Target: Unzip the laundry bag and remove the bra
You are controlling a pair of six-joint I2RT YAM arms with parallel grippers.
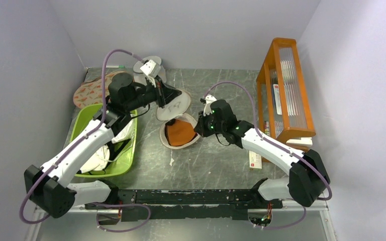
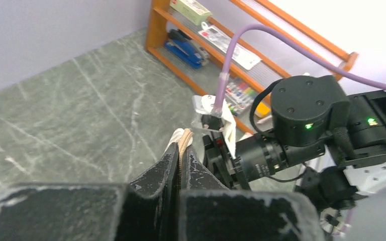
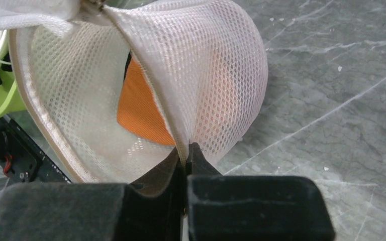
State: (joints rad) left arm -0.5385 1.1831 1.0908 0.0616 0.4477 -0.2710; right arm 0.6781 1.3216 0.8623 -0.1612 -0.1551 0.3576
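Beside the green bin (image 1: 88,125), the left gripper (image 2: 182,150) pinches the lifted top flap of the bag (image 1: 181,105) at its 11 o'clock. It gapes open at table centre, with the orange bra (image 1: 179,132) inside. The right gripper (image 3: 186,156) clamps the lower rim at 3 o'clock.

Cream mesh cloth laundry bag (image 3: 221,75), matt orange bra (image 3: 141,108); veined stone-look table (image 3: 331,100)

readable text: 0 | labels on rack packets (image 2: 229,44): too small to read
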